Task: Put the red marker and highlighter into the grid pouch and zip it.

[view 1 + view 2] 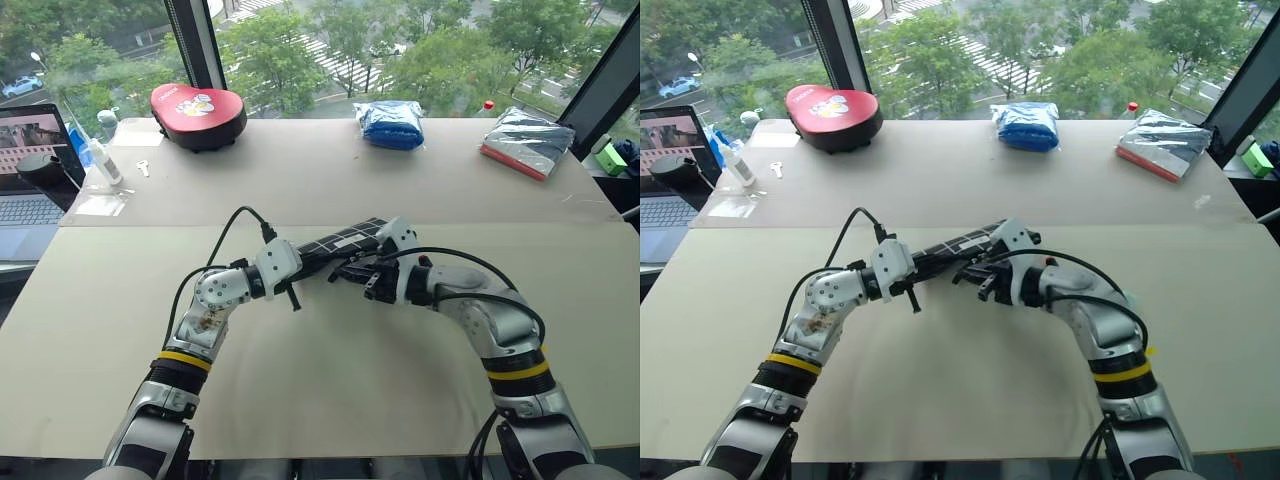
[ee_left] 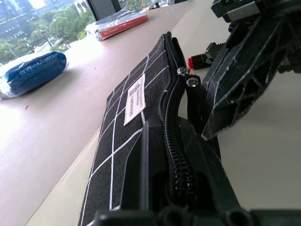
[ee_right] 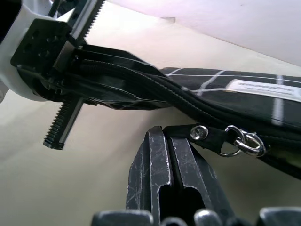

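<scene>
1. Between the two arms, above the desk's middle: right tool (image 3: pixel 171 141) pressed together, pinching the black pull tab (image 3: pixel 207 134) of the pouch's zip. Grips the tab rather than the fabric, probably so that a pull along the teeth runs the slider.
2. Opposite, left tool (image 1: pixel 303 262) clamped on one end of the pouch (image 1: pixel 350 237), fingers (image 2: pixel 155 160) on either side of the zip line. Judged to be an anchor, keeping the fabric taut and level so it does not bunch when the tab is drawn.
3. Pouch itself: lifted off the desk, spanning from one tool to the other, zip edge toward the robot, white label (image 2: pixel 134 99) on its side. Cannot tell how much of the zip is closed.
4. Desk (image 1: pixel 330 400): pale beige, matte, with a seam across it just behind the pouch.
5. Far edge, well apart from the work: red heart case (image 1: pixel 198 112), blue bag (image 1: pixel 392 124), silver packet (image 1: pixel 525 140); laptop (image 1: pixel 30 170) off to the left.
6. Beyond: tall windows (image 1: pixel 300 40), trees and a street below.
</scene>
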Controlling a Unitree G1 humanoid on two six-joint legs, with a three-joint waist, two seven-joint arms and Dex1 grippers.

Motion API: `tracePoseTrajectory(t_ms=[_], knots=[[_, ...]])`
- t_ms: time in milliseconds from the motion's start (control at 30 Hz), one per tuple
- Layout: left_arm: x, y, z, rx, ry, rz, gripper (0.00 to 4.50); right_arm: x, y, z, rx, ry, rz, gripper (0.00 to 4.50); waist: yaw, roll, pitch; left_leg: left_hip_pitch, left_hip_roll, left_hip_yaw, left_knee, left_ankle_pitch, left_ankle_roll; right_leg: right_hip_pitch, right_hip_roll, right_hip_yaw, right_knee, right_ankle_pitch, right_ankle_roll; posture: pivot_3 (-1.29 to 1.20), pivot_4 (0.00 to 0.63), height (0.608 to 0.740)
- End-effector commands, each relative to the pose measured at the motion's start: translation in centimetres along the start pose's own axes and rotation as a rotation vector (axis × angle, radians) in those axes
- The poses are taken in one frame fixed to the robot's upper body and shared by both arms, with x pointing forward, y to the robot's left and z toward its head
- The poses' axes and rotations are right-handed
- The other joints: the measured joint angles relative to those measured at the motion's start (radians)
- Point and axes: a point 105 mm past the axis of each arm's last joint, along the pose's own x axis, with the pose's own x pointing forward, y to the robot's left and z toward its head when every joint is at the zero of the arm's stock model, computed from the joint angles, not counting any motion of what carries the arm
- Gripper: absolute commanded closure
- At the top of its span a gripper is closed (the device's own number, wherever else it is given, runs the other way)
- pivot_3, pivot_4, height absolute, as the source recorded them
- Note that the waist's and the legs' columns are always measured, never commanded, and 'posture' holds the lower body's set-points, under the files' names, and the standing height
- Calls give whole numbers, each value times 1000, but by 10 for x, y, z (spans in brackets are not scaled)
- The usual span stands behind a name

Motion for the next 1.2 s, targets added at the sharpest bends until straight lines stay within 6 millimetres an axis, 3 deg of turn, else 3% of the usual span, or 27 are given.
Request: tracePoseTrajectory(t_ms=[33, 100, 167, 333, 433, 567, 700, 800, 933, 1100, 1200], knots=[[5, 4, 12, 40, -40, 0, 4500, 9, 30, 10, -44, -22, 153, 4456, 0, 0, 0, 0, 0, 0, 0, 0, 0, 0, 0, 0, 0, 0, 0, 0, 150, 740], [6, 3, 12, 40, -41, -1, 4500, 12, 24, 6, -53, -9, 121, 4456, 1, 0, 0, 0, 0, 0, 0, 0, 0, 0, 0, 0, 0, 0, 0, 0, 150, 740], [5, 4, 13, 41, -43, 0, 4500, 12, 7, 4, -39, -10, 33, 4456, 0, 0, 0, 0, 0, 0, 0, 0, 0, 0, 0, 0, 1, 0, 0, 0, 150, 740], [3, 3, 12, 38, -41, 2, 4500, -9, -25, 8, -30, -22, -129, 2791, 1, 0, 0, 0, -1, 0, 0, 0, -1, 0, 0, 0, 1, 0, 0, 0, 150, 740], [2, 1, 11, 34, -39, 3, 4500, -39, -15, 15, 98, -66, -61, 1787, 4, 0, 0, -1, -1, 0, 0, 0, -1, 0, 0, 0, 1, 0, 0, 0, 150, 740], [2, -2, 10, 28, -39, 2, 4500, -91, 23, 30, 63, -136, 49, 1787, 12, 0, 0, -2, 1, -1, 0, 0, 1, 0, 0, -1, 0, 0, 1, 0, 150, 740], [4, -5, 7, 21, -37, -3, 4500, -139, 40, 28, -2, -122, -46, 1787, 17, 0, 0, -3, 0, -1, 0, -4, 6, 0, 0, -1, -2, 0, 1, 0, 150, 740], [6, -6, 7, 12, -40, -8, 4500, -169, 17, 17, -1, -72, -299, 1787, 23, -1, 0, -2, 1, 0, 1, -5, 8, 2, 0, -1, -2, 1, 1, 0, 150, 740], [10, -5, 8, -14, -56, -1, 4500, -209, -23, -18, 91, 35, -674, 1787, 26, -1, 0, -1, 0, 1, 3, -5, 8, 2, -1, 0, -2, 1, 1, 0, 150, 740], [18, -7, 7, -23, -67, -28, 4500, -221, -33, -56, 151, 176, -904, 1787, 26, -1, 0, 2, 1, 1, 4, -4, 7, 4, -1, 1, 0, 1, 1, 0, 150, 740], [22, -7, 8, -22, -74, -37, 4500, -225, -37, -67, 182, 195, -973, 1787, 25, -1, 0, 2, 1, 1, 4, -4, 7, 4, -1, 1, 0, 1, 0, 0, 150, 740]])
